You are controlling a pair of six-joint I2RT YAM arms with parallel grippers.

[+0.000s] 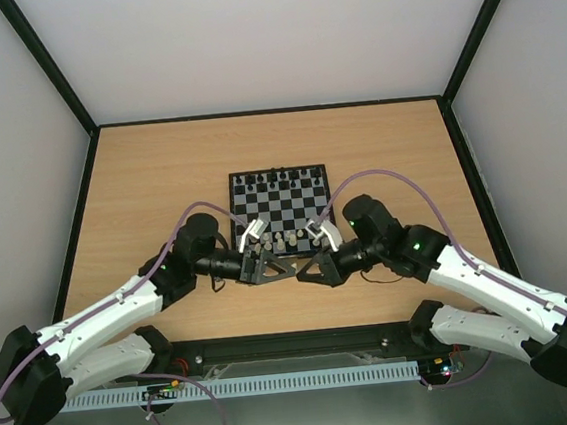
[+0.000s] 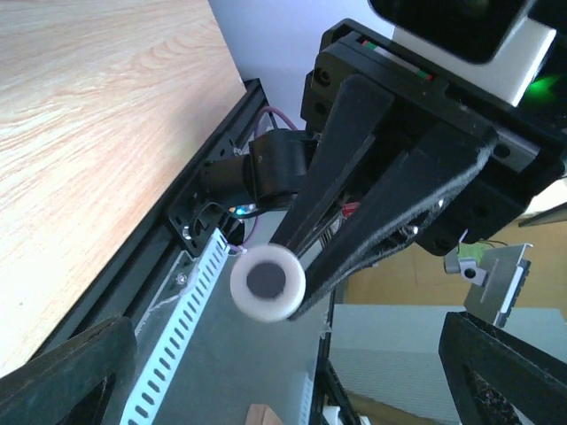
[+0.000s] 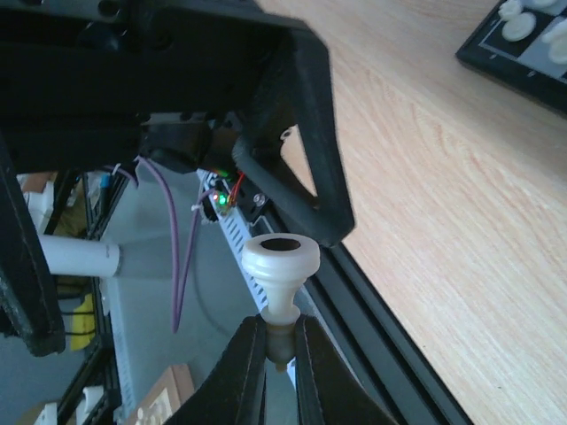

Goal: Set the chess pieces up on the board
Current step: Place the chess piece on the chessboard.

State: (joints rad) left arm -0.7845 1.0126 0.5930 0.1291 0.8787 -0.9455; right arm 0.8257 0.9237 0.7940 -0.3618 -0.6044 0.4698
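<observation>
The board lies mid-table, and several cream-white chess pieces stand on its near rows. Just in front of it the two grippers meet tip to tip. My right gripper is shut on the head of one cream chess piece, whose round base points at the left gripper. In the left wrist view that base shows end-on, above my left gripper. The left fingers stand wide apart and clear of the piece. A corner of the board shows at the top right of the right wrist view.
Tiny black figures fill the board's far rows. Wooden tabletop surrounds the board, walled by white panels. A black rail and a white slotted cable duct run along the near edge under the grippers.
</observation>
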